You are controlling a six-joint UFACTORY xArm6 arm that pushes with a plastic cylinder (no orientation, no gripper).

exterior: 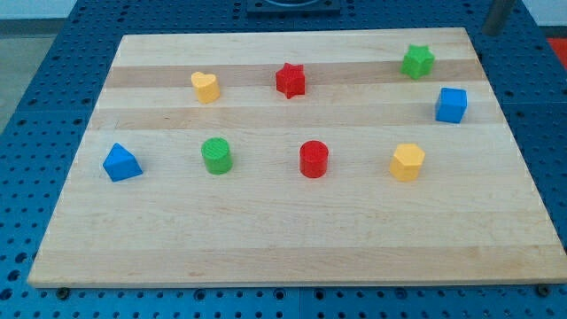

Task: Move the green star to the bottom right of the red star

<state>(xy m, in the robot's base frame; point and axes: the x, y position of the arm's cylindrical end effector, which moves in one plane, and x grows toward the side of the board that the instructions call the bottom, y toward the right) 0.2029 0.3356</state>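
Green star (418, 61) sits near the desk's (292, 252) top right corner, well apart from the red star (291, 80), which lies near the middle of the top edge. The two stars are almost level with each other, so the green one is to the right of its target but far too distant and not below it. By my judgement the task has hardly begun: the whole push is left.

My tip (490, 32) shows only as a blurred dark rod just past the top right corner, off the desk, up and to the right of the green star and touching no block. The end effector is a bare rod with nothing to open or close, and it holds nothing.

The spot to reach lies between the red star and the red cylinder (314, 159), slightly to the right. That patch looks free. The blue cube (452, 105) near the right edge and the yellow hexagon (407, 162) below it stand beside a likely path, so a leftward and slightly downward push seems needed.
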